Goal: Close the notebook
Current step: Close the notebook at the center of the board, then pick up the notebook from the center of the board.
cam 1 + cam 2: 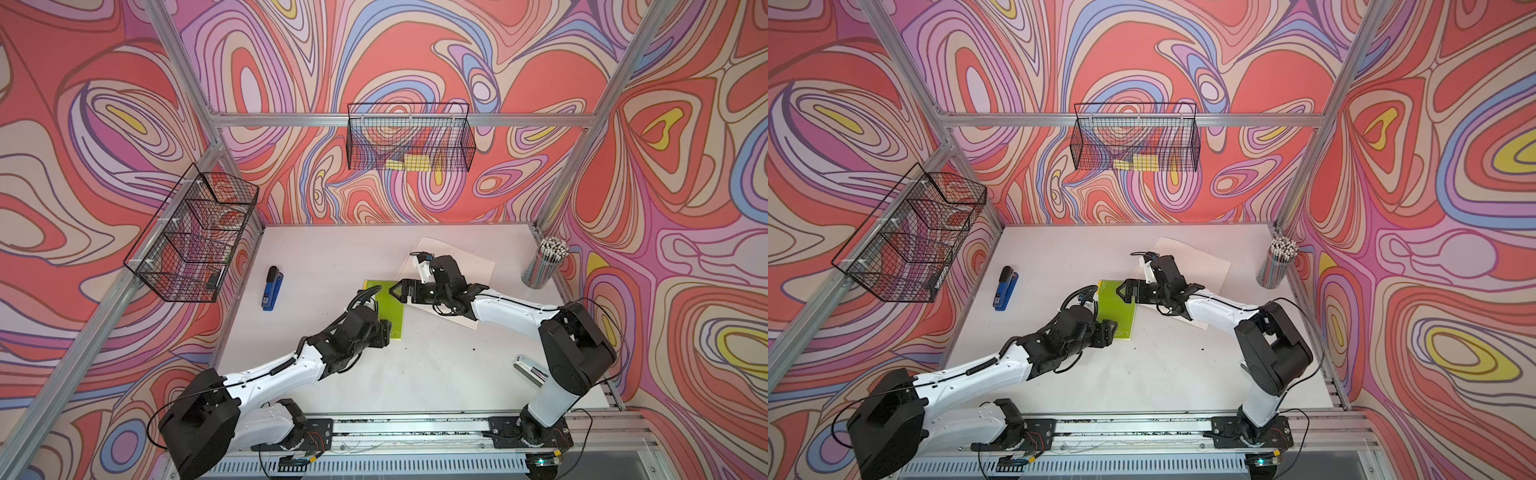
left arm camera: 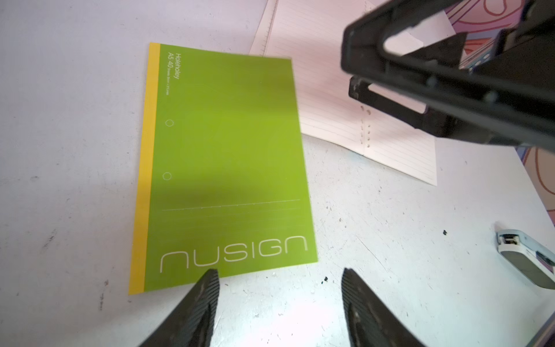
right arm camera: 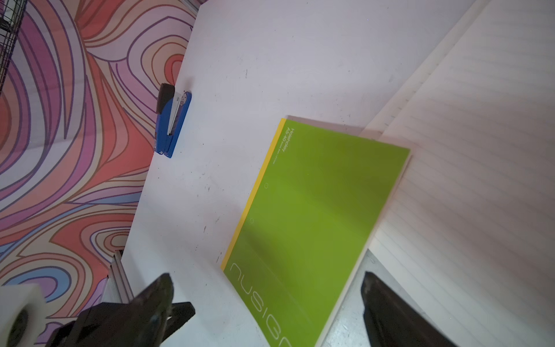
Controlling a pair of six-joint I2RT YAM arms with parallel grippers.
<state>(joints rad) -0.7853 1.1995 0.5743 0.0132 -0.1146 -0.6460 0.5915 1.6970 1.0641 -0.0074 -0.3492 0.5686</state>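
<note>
The green notebook (image 2: 225, 156) lies closed, cover up, flat on the white table (image 2: 66, 120). Left gripper (image 2: 280, 272): fingers apart, nothing between them; one fingertip (image 2: 211, 279) stands at the notebook's near edge, contact not discernible. Right gripper (image 3: 266, 278): fingers apart, with the notebook's corner below the gap. Lined paper sheets (image 3: 480, 150) lie just outside one of its fingers. A blue stapler (image 3: 172, 123) lies well apart from both grippers.
</note>
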